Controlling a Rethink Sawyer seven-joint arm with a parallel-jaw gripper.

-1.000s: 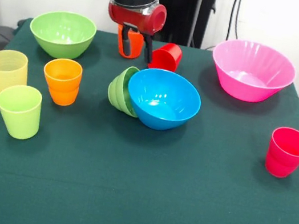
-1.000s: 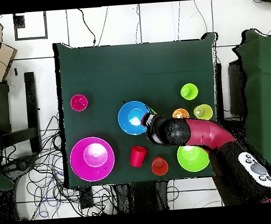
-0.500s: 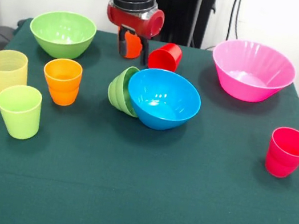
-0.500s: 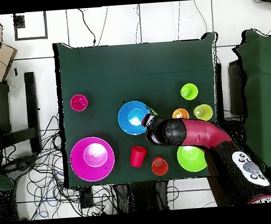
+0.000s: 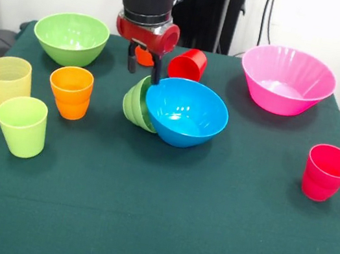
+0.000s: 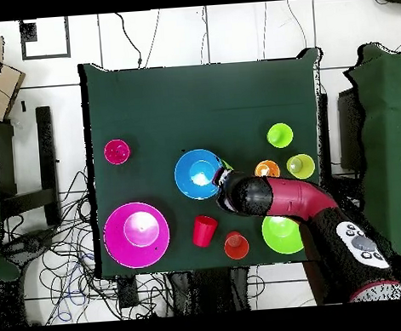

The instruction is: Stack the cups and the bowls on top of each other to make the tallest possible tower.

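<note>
Green cloth covers the table (image 5: 152, 229). Front view, landmark blue bowl (image 5: 186, 112): small green bowl (image 5: 137, 101) leans tilted on its side against the blue bowl, touching it, so likely the next thing to be righted or picked. Claw (image 5: 142, 67) hangs just behind that pair, fingers (image 5: 156, 69) spread, nothing pinched. Red cup (image 5: 188, 64) lies tipped behind the blue bowl; an orange cup (image 5: 145, 57) peeks from behind the claw. Pink bowl (image 5: 287, 80) and pinkish-red cup (image 5: 326, 172) sit well apart on one side; large green bowl (image 5: 71, 37), second orange cup (image 5: 71, 92), yellow cup (image 5: 8, 80) and lime cup (image 5: 21, 125) on the other. No tower yet.

Overhead view: the arm (image 6: 283, 199) covers the small green bowl beside the blue bowl (image 6: 196, 173); the claw is hidden beneath it. Nothing blocks the pink bowl (image 6: 136, 235).
</note>
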